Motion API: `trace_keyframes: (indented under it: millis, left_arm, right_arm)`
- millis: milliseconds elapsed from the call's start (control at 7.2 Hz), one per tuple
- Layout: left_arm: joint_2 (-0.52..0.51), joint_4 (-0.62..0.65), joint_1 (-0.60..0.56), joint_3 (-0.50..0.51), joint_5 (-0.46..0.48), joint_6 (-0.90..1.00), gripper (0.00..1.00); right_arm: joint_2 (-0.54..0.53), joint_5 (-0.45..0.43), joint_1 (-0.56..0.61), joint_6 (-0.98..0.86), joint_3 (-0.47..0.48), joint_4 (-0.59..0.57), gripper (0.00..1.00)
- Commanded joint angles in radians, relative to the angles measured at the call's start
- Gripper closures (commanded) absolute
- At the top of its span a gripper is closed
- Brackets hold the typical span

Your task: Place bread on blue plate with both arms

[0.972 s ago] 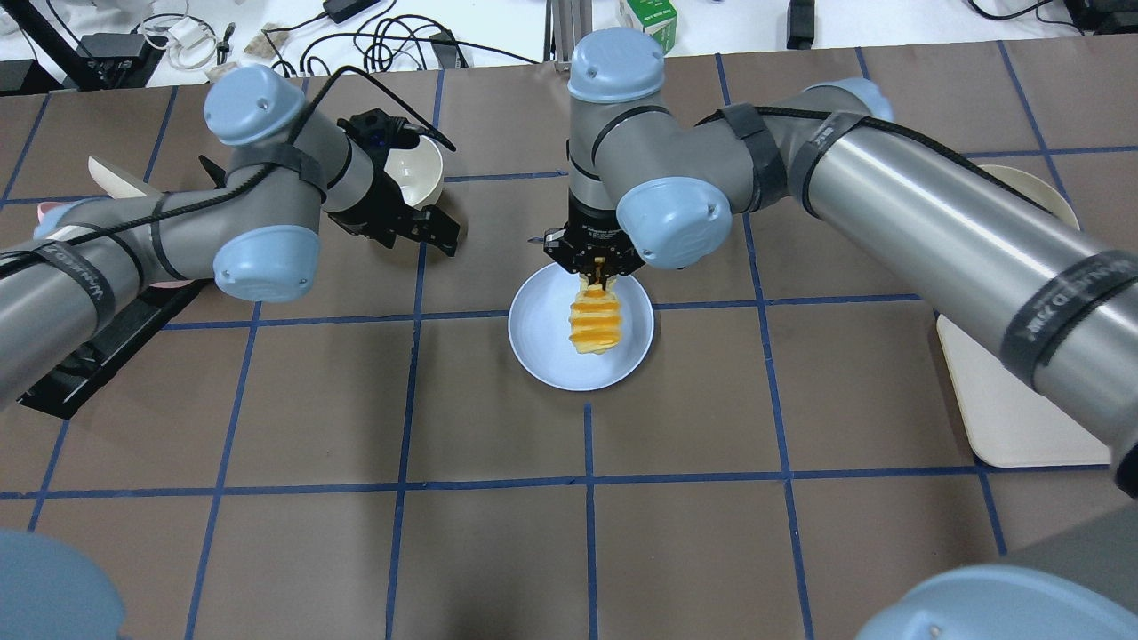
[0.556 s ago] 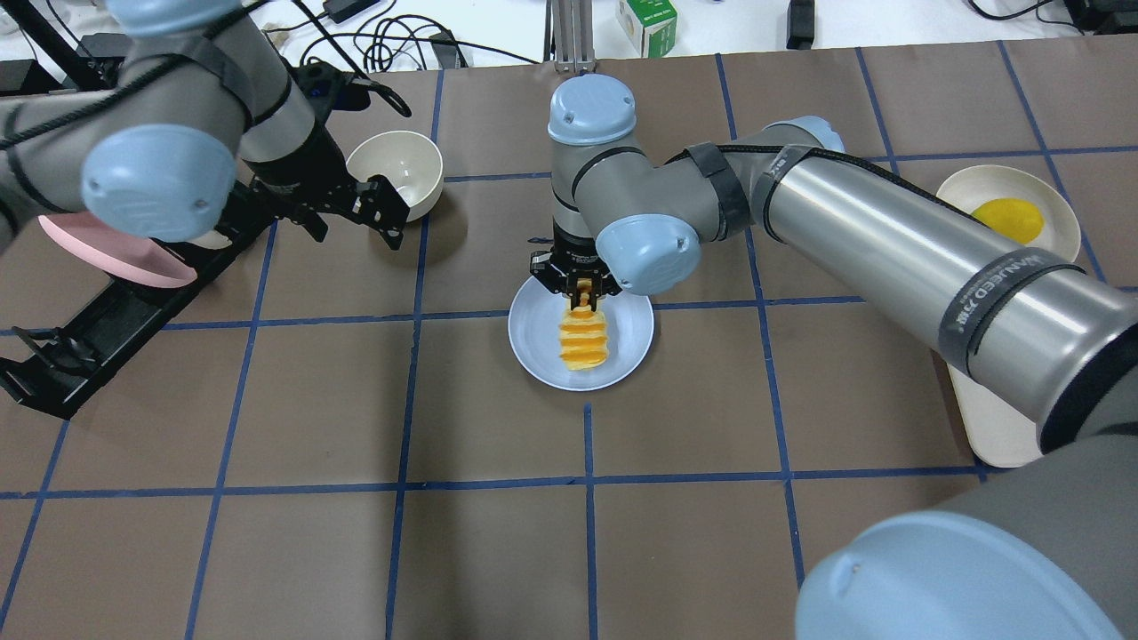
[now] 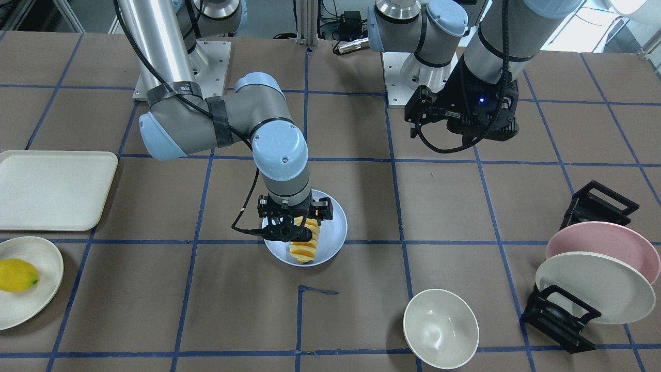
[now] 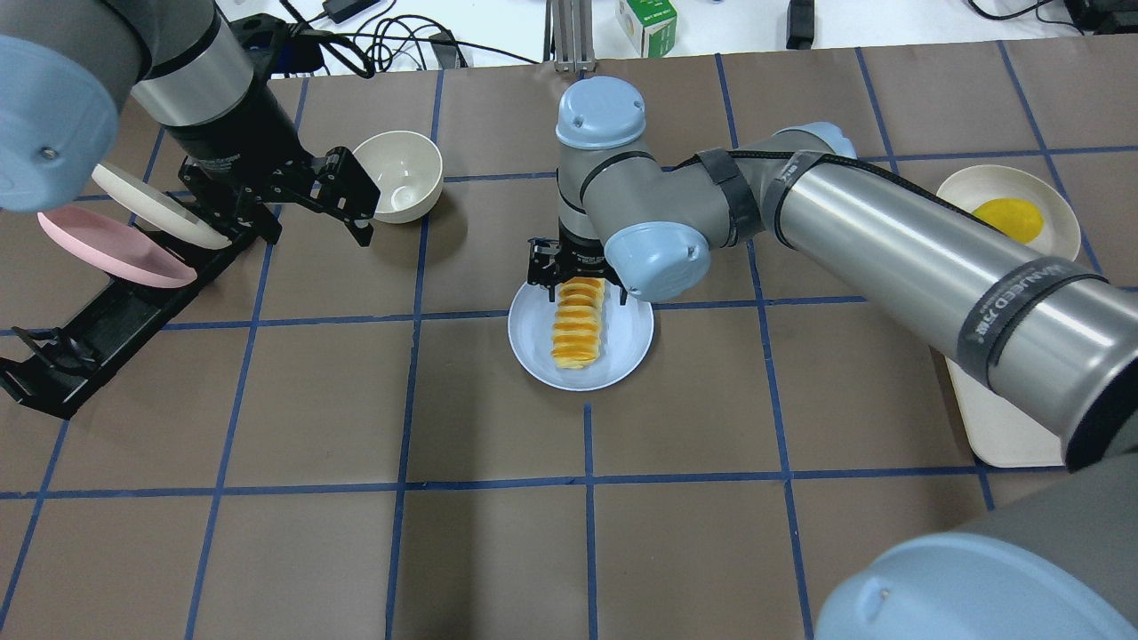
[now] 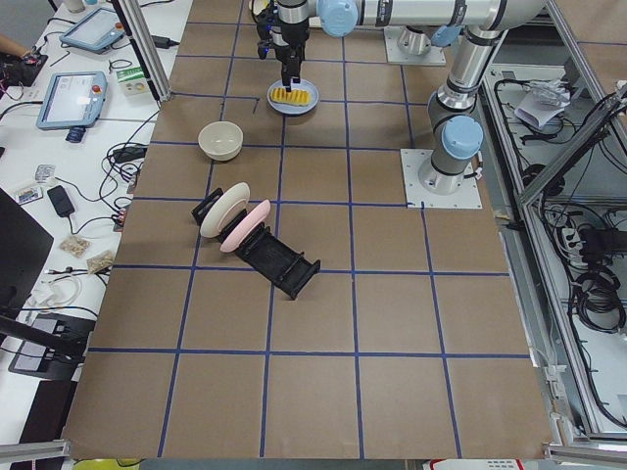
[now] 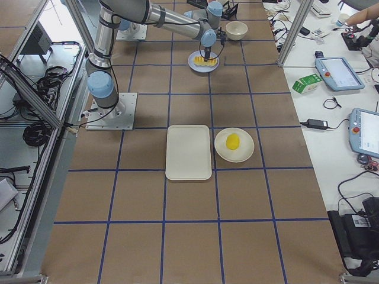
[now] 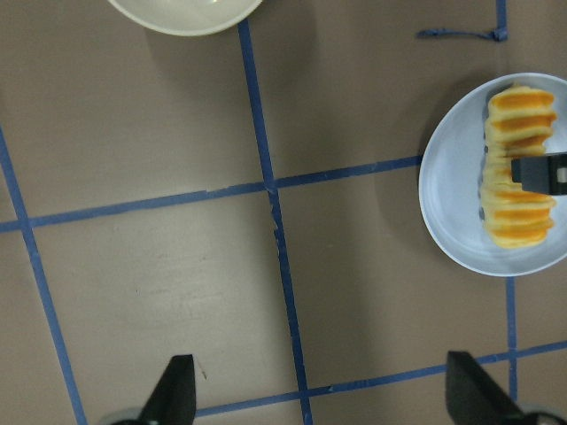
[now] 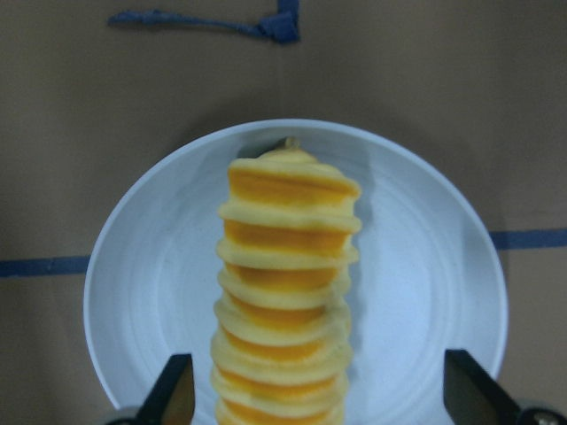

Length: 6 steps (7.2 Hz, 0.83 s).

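The long, segmented orange-and-cream bread loaf (image 4: 576, 324) lies flat across the round pale blue plate (image 4: 533, 342), which sits around the middle of the brown gridded desk (image 4: 498, 551), well away from every edge. The right arm's fingers (image 8: 174, 391) hang over 1 end of the loaf. They are spread wide and released, with 1 finger on each side of the bread and a clear gap to it.

The left arm's fingers (image 7: 177, 396) are also spread apart and grasp nothing. They hover above bare desk, well apart from the plate, near a round cream bowl (image 4: 397, 173).

By the desk's left edge a black rack (image 4: 98, 329) holds 1 pink plate (image 4: 102, 251) and 1 cream plate (image 4: 164, 218) on edge. By the right edge are a smooth yellow lemon (image 4: 1007, 219) on a cream plate (image 4: 1058, 213) and a cream rectangular tray (image 4: 996, 427).
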Motion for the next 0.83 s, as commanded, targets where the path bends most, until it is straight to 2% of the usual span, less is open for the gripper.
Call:
trace_keyframes:
  millis: [0, 278, 556, 694]
  left_arm:
    - [0.005, -0.005, 0.0, -0.006, 0.003, 0.0, 0.0]
    - [0.002, 0.008, 0.007, -0.004, 0.003, 0.005, 0.0]
    - [-0.001, 0.009, 0.01, -0.006, 0.005, 0.011, 0.0]
    - [0.005, 0.005, 0.01, -0.007, 0.008, 0.011, 0.0]
  right_arm:
    - [-0.163, -0.038, -0.122, -0.13, -0.006, 0.19, 0.0]
    - [-0.333, -0.04, -0.259, -0.216, 0.002, 0.3, 0.0]
    - [-0.447, -0.044, -0.308, -0.231, -0.004, 0.466, 0.0]
    - [-0.466, -0.043, -0.313, -0.232, 0.002, 0.473, 0.0]
